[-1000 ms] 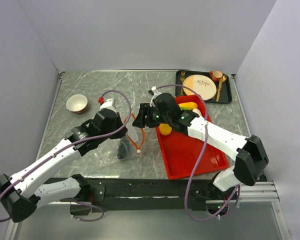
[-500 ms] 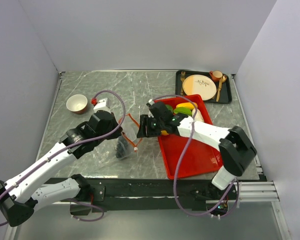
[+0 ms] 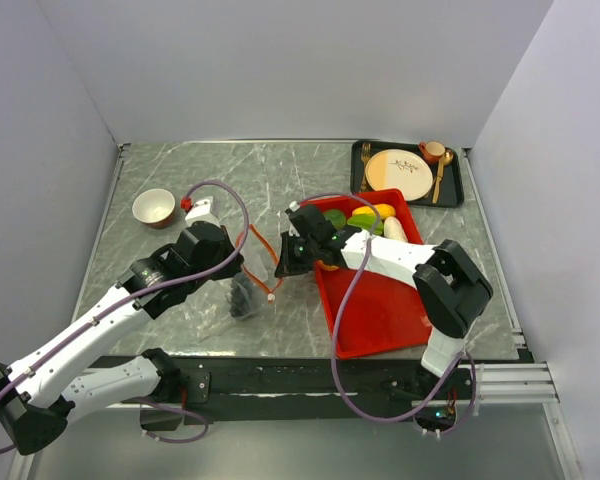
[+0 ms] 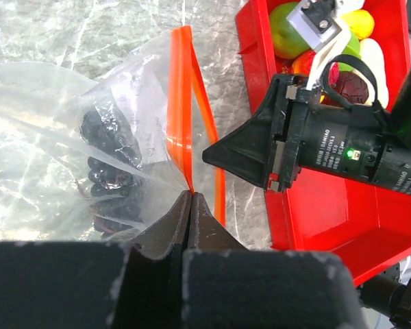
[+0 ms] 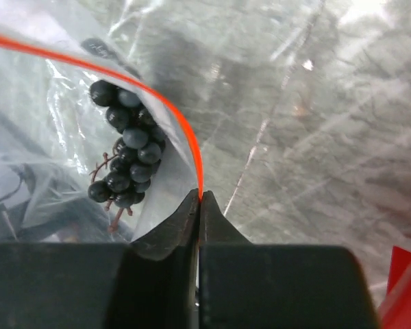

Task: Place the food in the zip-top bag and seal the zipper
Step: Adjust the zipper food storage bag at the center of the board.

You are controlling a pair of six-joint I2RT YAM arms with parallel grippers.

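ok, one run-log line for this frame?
left gripper: shut on zipper | right gripper: shut on zipper | zip-top bag: mouth open, grapes inside | red tray: holds remaining food

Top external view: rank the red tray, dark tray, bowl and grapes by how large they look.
1. Red tray, though the right arm partly covers it.
2. Dark tray.
3. Bowl and grapes: about alike, so not ranked; the grapes' outline is unclear.

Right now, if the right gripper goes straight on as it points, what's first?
The right gripper is shut on the zipper, so the clear film of the zip-top bag comes first; the grapes inside sit slightly left of that line. Depth is unclear.
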